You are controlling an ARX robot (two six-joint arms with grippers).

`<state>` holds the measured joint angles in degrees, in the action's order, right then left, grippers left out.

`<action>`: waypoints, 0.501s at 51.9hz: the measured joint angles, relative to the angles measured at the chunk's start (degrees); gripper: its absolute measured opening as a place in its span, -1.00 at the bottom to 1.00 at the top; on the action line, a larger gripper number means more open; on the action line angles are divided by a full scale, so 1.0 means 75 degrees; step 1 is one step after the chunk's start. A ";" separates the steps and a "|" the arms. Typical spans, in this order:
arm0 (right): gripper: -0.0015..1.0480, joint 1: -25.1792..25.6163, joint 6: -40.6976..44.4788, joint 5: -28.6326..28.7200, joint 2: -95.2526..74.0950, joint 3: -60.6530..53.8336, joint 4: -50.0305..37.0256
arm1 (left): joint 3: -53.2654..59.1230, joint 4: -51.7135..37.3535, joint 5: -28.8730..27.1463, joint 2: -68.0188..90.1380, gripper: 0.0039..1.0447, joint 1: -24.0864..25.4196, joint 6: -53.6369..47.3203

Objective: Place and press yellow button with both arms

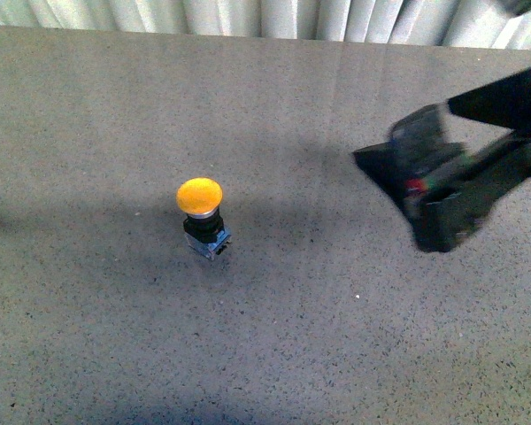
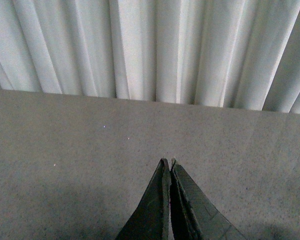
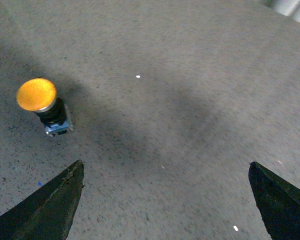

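The yellow button (image 1: 200, 197) stands upright on the grey table, its domed cap on a black collar and clear-blue base, left of centre in the front view. It also shows in the right wrist view (image 3: 37, 94). My right gripper (image 3: 165, 167) is open wide and empty, above the table and apart from the button; the right arm (image 1: 451, 177) shows blurred at the right of the front view. My left gripper (image 2: 167, 161) is shut and empty over bare table; the left arm is out of the front view, and the button is not in the left wrist view.
The grey speckled table (image 1: 292, 336) runs back to a white pleated curtain (image 1: 248, 16), which also fills the far side of the left wrist view (image 2: 150, 45). Small white specks (image 3: 138, 76) lie on the table.
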<state>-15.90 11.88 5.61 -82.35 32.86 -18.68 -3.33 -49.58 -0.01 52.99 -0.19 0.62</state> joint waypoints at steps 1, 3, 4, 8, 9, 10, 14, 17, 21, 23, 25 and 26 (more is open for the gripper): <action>0.82 -0.0050 0.0052 0.0017 -0.0134 0.0076 -0.0020 | 0.0035 0.0026 0.0000 -0.0029 -0.98 0.0006 -0.0003; 0.82 -0.0198 0.0181 0.0073 -0.0525 0.0309 -0.0047 | 0.0111 0.0137 0.0000 -0.0146 -0.98 0.0006 0.0000; 0.82 -0.0335 0.0350 0.0131 -0.0860 0.0548 -0.0044 | 0.0166 0.0268 0.0000 -0.0297 -0.98 0.0006 0.0000; 0.82 -0.0699 0.0641 0.0166 -0.1673 0.1189 -0.0006 | 0.0236 0.0711 0.0003 -0.0851 -0.98 0.0006 -0.0003; 0.82 -0.0775 0.0697 0.0169 -0.1807 0.1317 -0.0006 | 0.0245 0.0810 0.0003 -0.0970 -0.98 0.0006 0.0000; 0.82 -0.0810 0.0726 0.0172 -0.1874 0.1378 -0.0006 | 0.0248 0.0860 0.0003 -0.1035 -0.98 0.0006 0.0000; 0.82 -0.1102 0.0825 0.0181 -0.2311 0.1859 -0.0035 | 0.0309 0.1311 0.0000 -0.1574 -0.98 0.0006 -0.0003; 0.80 -0.1259 0.0822 0.0204 -0.2506 0.2104 -0.0047 | 0.0344 0.1620 0.0000 -0.1894 -0.98 0.0006 0.0000; 0.54 -0.1437 0.0822 0.0233 -0.2704 0.2366 -0.0047 | 0.0347 0.1970 0.0000 -0.2302 -0.98 0.0006 -0.0003; 0.44 -0.1495 0.0813 0.0242 -0.2771 0.2454 -0.0017 | 0.0347 0.2107 0.0003 -0.2457 -0.98 0.0006 0.0000; 0.31 -0.1565 0.0790 0.0286 -0.2838 0.2535 0.0029 | 0.0347 0.2294 0.0003 -0.2655 -0.98 0.0006 0.0000; 0.27 -0.1585 0.0790 0.0294 -0.2856 0.2550 0.0041 | 0.0347 0.2340 0.0003 -0.2704 -0.98 0.0006 -0.0003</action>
<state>-27.79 17.80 7.81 -103.77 51.99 -18.37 -0.73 -32.03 0.01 32.71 -0.14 0.60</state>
